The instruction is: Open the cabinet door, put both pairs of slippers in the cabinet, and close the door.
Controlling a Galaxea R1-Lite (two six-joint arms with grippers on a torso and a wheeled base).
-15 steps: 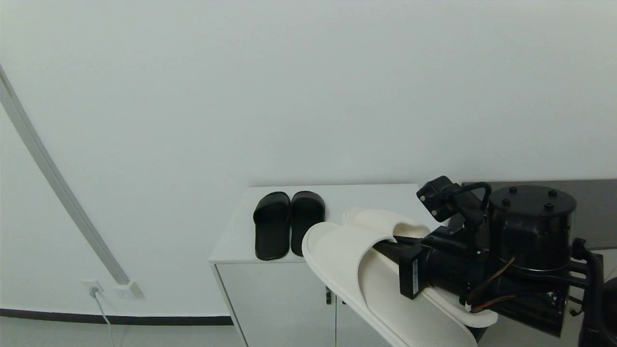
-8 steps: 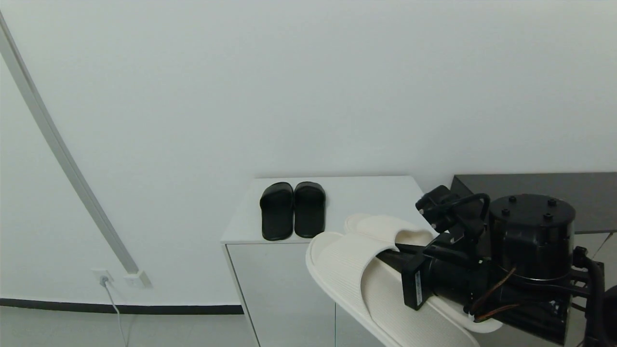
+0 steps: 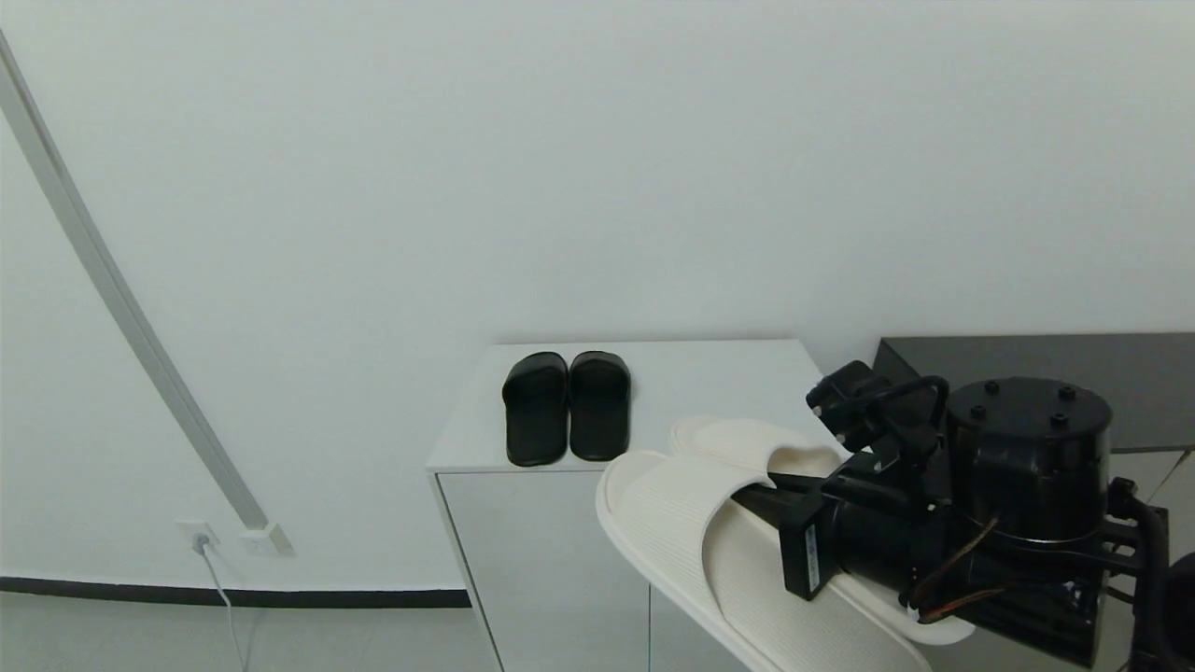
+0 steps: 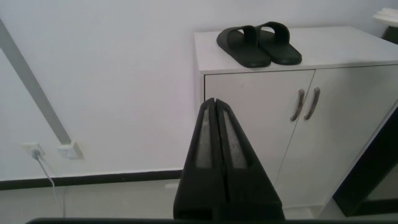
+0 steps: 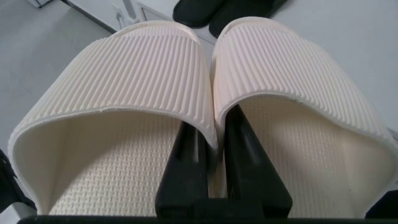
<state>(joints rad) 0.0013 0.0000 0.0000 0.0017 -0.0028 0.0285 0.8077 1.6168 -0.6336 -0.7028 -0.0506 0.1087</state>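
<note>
A pair of black slippers (image 3: pixel 567 406) (image 4: pixel 259 45) sits side by side on top of the white cabinet (image 3: pixel 532 560) (image 4: pixel 249 118). The cabinet's two doors are closed, their handles (image 4: pixel 306 104) meeting in the middle. My right gripper (image 5: pixel 214 146) is shut on the pair of white ribbed slippers (image 3: pixel 691 532) (image 5: pixel 205 81), one finger under each strap, pinching the inner sides together. They hang in the air in front of the cabinet's right part. In the left wrist view, my left gripper (image 4: pixel 215 104) is shut and empty, well back from the cabinet's left door.
A dark cabinet (image 3: pixel 1027 359) adjoins the white one on the right. A grey conduit (image 3: pixel 103 271) runs slantwise down the wall to a socket with a cable (image 3: pixel 198 541) near the floor. Bare floor lies left of the cabinet.
The head camera shifted about a second ago, so the cabinet shows farther right and higher. The right gripper keeps its hold on the white slippers. Nothing has moved in the last half second.
</note>
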